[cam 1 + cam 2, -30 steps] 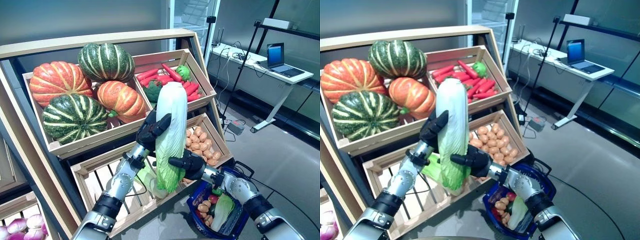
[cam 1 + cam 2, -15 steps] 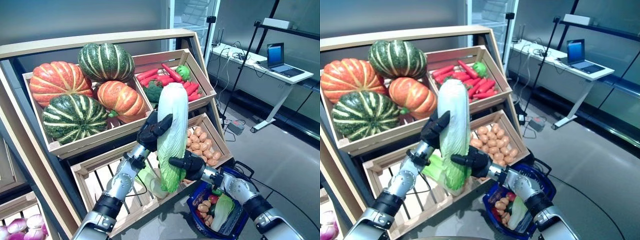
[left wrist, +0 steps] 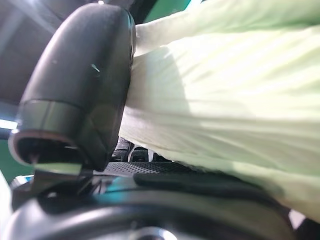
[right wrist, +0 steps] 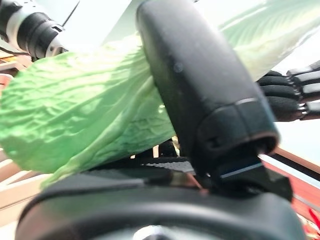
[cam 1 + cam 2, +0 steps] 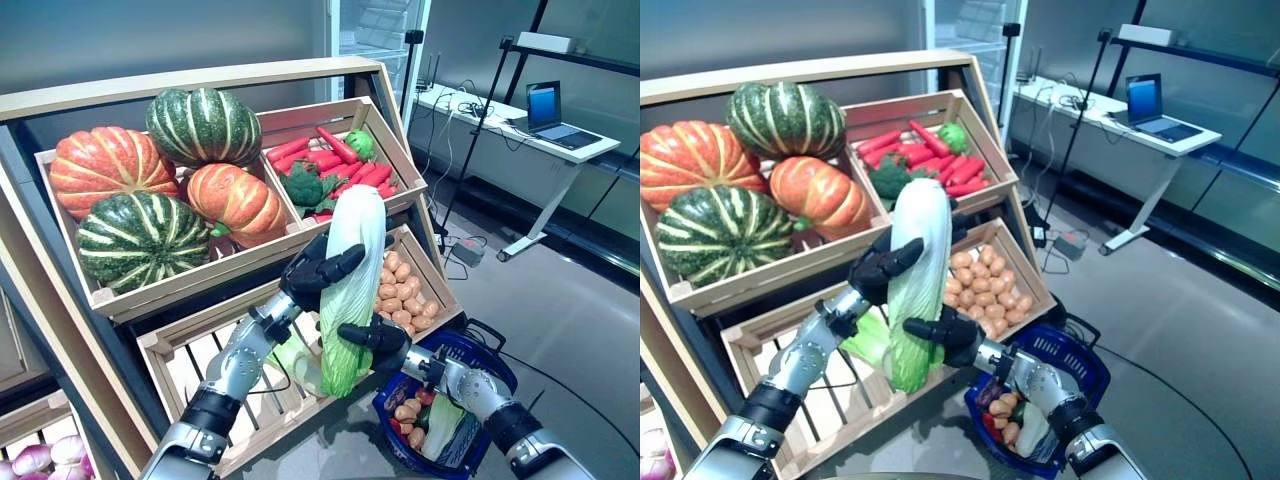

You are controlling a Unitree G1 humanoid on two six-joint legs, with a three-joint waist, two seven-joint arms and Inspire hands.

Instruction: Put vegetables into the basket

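A long napa cabbage [image 5: 360, 225], white above and green-leaved at its lower end, is held upright in front of the wooden stand, leaning a little to the right. My left hand [image 5: 318, 272] rests open against its middle from the left; its thumb [image 3: 80, 90] lies against the pale leaves [image 3: 225, 90]. My right hand [image 5: 375, 340] grips its lower leafy part [image 4: 85, 110] from the right, thumb [image 4: 200, 85] across it. The blue basket [image 5: 497, 362] stands on the floor at the lower right, below the cabbage. It holds small brown round vegetables, a pale green cabbage [image 5: 442, 422] and red and green pieces.
The slanted wooden stand [image 5: 200, 82] with its crates fills the left and middle. A slatted lower crate [image 5: 190, 355] lies behind my left arm. A desk with a laptop [image 5: 552, 112] stands at the back right, with grey floor between.
Both hands have brought the cabbage lower and a little to the right, its top now tilted further right. The camera has shifted slightly.
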